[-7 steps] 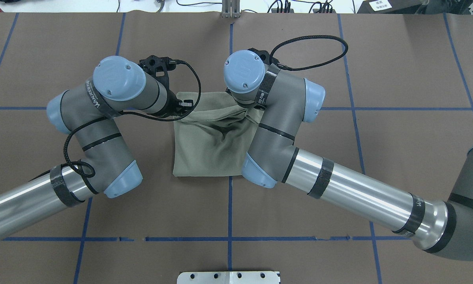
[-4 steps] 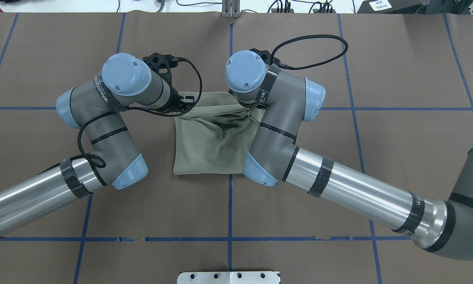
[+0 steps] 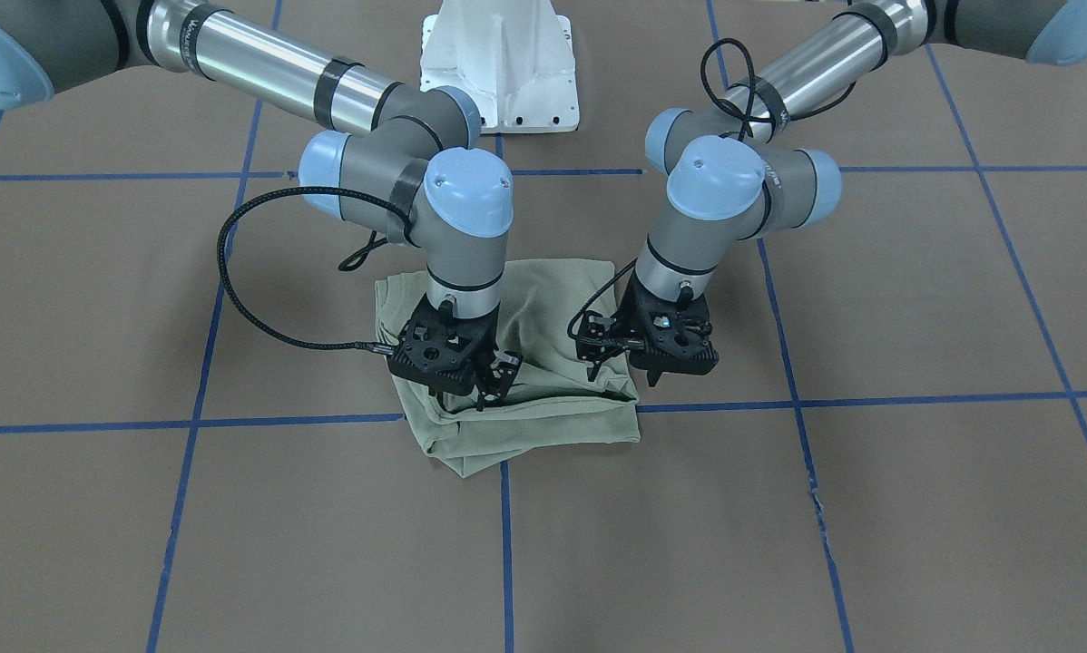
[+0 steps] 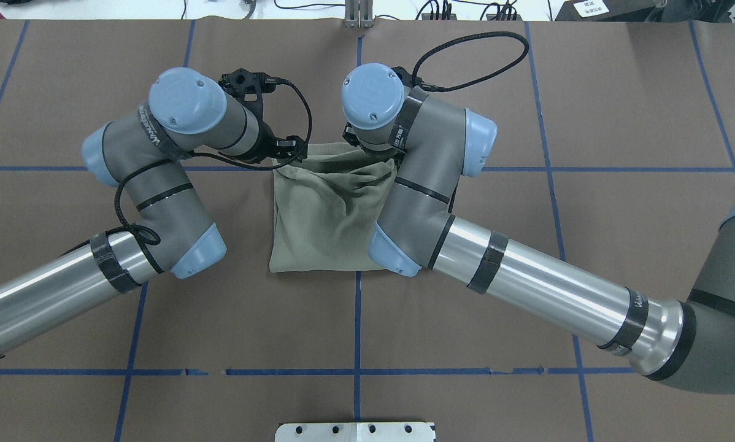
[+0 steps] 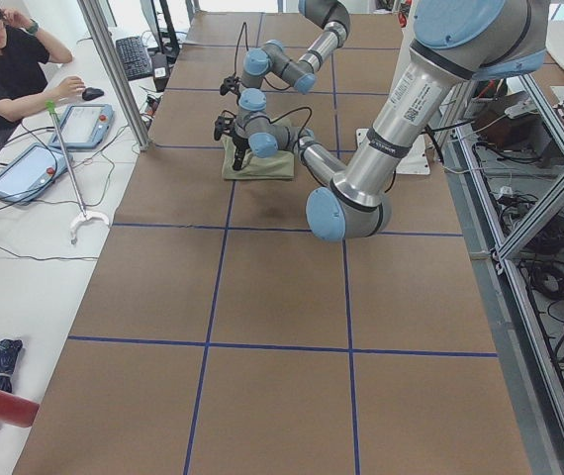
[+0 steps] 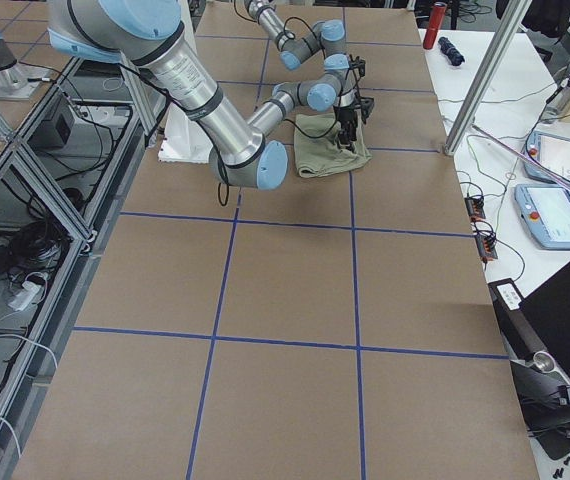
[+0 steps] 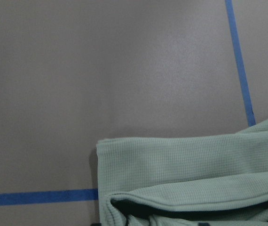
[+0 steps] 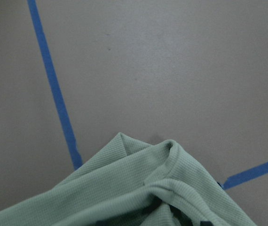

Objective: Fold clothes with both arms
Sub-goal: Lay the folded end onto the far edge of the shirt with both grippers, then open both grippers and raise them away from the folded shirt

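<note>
On brown tabletop (image 4: 527, 245), shirt (image 4: 318, 215) being released at far corners by left gripper (image 3: 661, 370) and right gripper (image 3: 471, 385); best smoothed next.

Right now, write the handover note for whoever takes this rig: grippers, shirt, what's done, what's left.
Left gripper: opening at the far edge of the pale sage-green knit shirt, at a corner.
Right gripper: opening at the same edge, cloth bunched at its tips.
Shirt: small folded rectangle mid brown table, creased near the right arm.
Done: folded compact.
Left: probably move the open grippers clear, smooth.
</note>
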`<state>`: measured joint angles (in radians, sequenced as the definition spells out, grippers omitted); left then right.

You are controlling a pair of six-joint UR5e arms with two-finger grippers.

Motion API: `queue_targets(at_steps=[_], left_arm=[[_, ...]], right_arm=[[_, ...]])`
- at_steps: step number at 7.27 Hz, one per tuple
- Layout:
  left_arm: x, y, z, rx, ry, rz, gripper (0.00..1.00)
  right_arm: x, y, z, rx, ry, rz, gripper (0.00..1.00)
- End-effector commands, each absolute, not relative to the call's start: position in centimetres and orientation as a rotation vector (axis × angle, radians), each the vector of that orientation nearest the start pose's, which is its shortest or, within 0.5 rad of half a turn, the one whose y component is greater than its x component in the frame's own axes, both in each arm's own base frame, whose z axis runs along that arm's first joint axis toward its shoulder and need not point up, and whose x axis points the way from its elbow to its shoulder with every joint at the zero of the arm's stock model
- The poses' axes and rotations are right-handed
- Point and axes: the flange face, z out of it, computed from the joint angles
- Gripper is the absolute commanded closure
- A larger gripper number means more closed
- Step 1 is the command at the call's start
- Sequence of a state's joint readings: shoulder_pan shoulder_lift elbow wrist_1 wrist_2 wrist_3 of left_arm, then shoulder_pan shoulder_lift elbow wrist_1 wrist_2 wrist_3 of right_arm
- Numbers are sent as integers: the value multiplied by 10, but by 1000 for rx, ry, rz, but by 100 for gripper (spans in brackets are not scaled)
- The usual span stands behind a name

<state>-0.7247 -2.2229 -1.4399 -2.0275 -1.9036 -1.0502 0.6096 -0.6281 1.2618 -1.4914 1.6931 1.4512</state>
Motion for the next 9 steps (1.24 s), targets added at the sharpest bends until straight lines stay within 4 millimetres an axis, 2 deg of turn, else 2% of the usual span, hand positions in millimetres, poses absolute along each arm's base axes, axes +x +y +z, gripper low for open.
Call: queue_targets(at_steps=[1, 3, 4, 5, 7, 8, 9], left_arm=[[431, -584, 299, 342, 962, 126, 0], [430, -582, 302, 343, 968, 119, 0], [431, -583, 303, 341, 967, 118, 0], [431, -583, 305, 337, 964, 115, 0], [431, -583, 305, 338, 963, 113, 0], [430, -583, 304, 340, 965, 114, 0], [431, -583, 305, 338, 963, 114, 0]], right_arm=[[-604, -535, 184, 163, -718, 234, 0], [-629, -506, 188, 167, -709, 141, 0], [-630, -507, 194, 181, -693, 111, 0], [-622, -520, 200, 230, -658, 55, 0], [-574, -581, 235, 279, -546, -38, 0], [-561, -590, 275, 300, -470, -75, 0], [-535, -611, 297, 318, -421, -107, 0]])
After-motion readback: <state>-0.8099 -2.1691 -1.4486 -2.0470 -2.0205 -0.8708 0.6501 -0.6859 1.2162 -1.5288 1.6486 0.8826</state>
